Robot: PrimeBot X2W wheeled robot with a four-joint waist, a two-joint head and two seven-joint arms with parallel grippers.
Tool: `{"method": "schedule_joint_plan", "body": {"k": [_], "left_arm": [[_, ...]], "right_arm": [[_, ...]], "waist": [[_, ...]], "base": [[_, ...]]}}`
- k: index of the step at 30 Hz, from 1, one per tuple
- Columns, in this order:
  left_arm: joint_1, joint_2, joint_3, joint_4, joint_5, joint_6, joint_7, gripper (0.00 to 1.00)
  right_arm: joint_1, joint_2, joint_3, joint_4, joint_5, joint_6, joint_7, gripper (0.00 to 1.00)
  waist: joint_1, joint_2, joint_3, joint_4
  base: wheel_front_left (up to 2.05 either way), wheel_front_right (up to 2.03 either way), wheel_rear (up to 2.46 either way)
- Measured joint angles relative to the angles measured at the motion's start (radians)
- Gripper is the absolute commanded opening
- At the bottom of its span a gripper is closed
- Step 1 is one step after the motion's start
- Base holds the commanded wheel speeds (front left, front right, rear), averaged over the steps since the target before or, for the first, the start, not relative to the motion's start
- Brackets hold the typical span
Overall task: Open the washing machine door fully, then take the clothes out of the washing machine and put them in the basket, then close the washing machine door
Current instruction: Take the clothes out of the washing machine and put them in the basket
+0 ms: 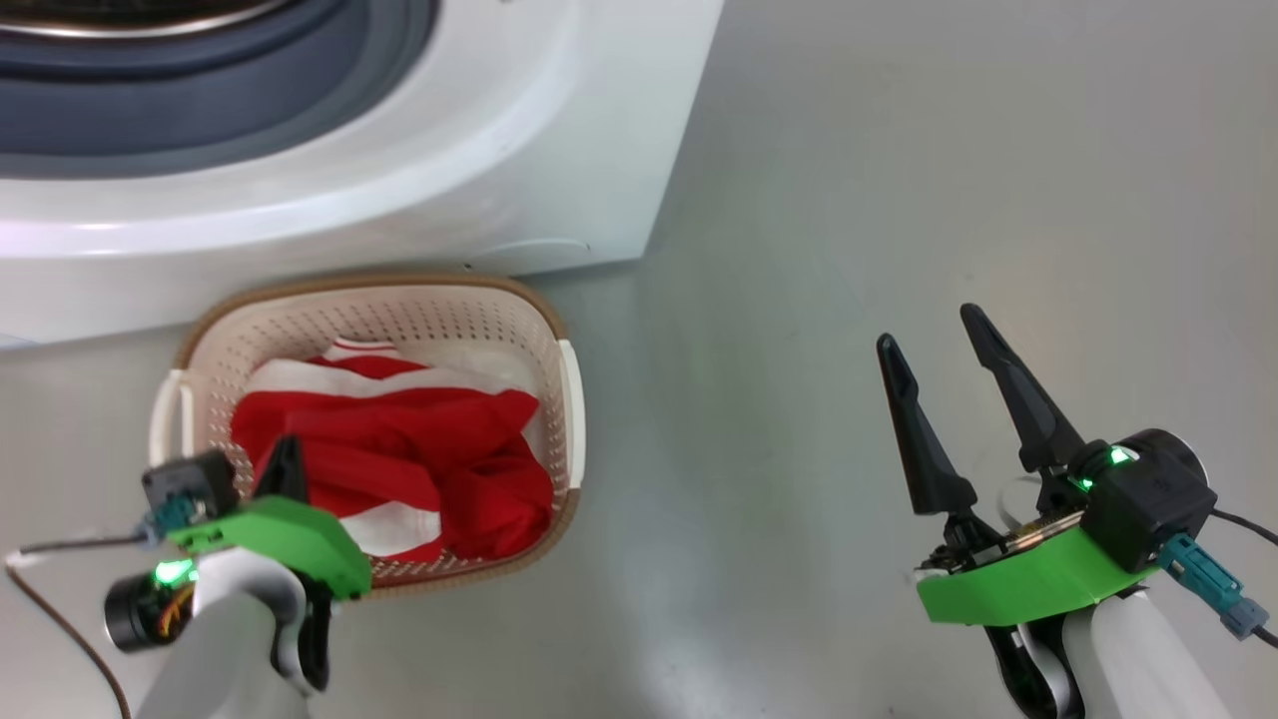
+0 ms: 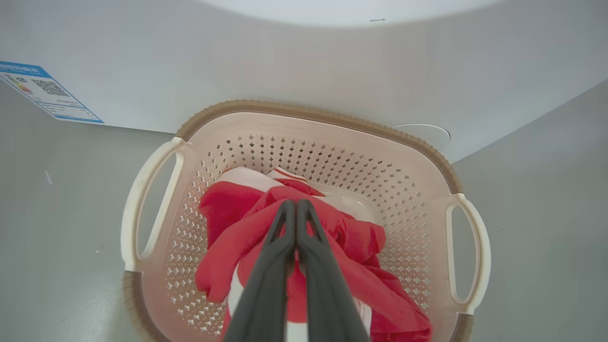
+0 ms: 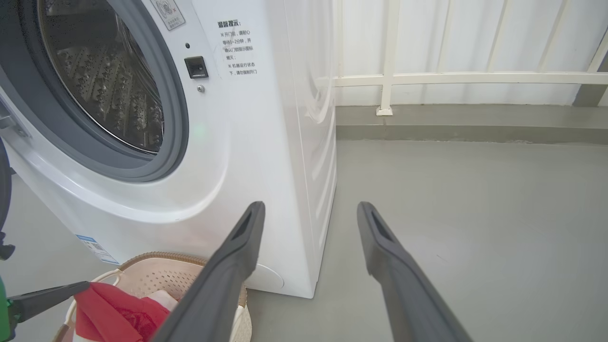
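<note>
The cream basket (image 1: 399, 285) stands on the floor against the white washing machine (image 1: 479, 150). The red clothes (image 1: 399, 439) with white stripes lie inside it. My left gripper (image 1: 283, 444) hangs over the basket's near left part. In the left wrist view its fingers (image 2: 295, 203) are pressed together on a raised fold of the clothes (image 2: 228, 213). My right gripper (image 1: 927, 330) is open over bare floor to the right, holding nothing. The steel drum (image 3: 104, 71) shows through the uncovered grey gasket. The door is out of view.
Grey floor (image 1: 849, 200) spreads to the right of the machine and basket. A white railing (image 3: 427, 78) and a low kerb run along the back wall. A blue label (image 2: 47, 92) is stuck low on the machine's front.
</note>
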Motion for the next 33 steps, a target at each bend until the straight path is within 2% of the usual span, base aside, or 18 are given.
{"method": "schedule_joint_plan", "body": {"k": [12, 13, 17, 18, 24, 33], "left_arm": [[-0.089, 0.000, 0.048, 0.090, 0.027, -0.037, 0.000, 0.00], [-0.093, 0.000, 0.053, 0.097, 0.027, -0.041, 0.000, 0.09], [-0.108, 0.003, 0.072, 0.121, 0.027, -0.054, 0.000, 0.87], [-0.110, 0.003, 0.077, 0.129, 0.027, -0.054, 0.000, 1.00], [-0.124, 0.003, 0.092, 0.144, 0.027, -0.055, 0.000, 1.00], [-0.123, -0.016, 0.099, 0.133, 0.033, -0.098, 0.000, 1.00]], "right_arm": [[-0.035, 0.000, 0.002, 0.002, 0.001, 0.000, 0.000, 1.00], [-0.035, 0.000, 0.002, 0.002, 0.001, 0.000, 0.000, 1.00], [-0.035, 0.000, 0.002, 0.005, 0.002, 0.000, 0.000, 1.00], [-0.035, 0.000, 0.002, 0.006, 0.002, 0.000, 0.000, 1.00], [-0.035, 0.000, -0.001, 0.011, 0.010, 0.000, 0.000, 1.00], [-0.035, 0.000, -0.005, 0.023, 0.011, 0.000, 0.000, 1.00]], "waist": [[0.0000, 0.0000, 0.073, -0.045], [0.0000, 0.0001, 0.076, -0.047], [0.0000, 0.0000, 0.080, -0.054], [0.0000, 0.0000, 0.080, -0.055], [0.0000, 0.0000, 0.073, -0.051], [0.0000, 0.0000, 0.043, -0.028]], "base": [[0.00, 0.00, 0.00], [0.00, 0.00, 0.00], [0.00, 0.00, 0.00], [0.00, 0.00, 0.00], [0.00, 0.00, 0.00], [0.00, 0.00, 0.00]]}}
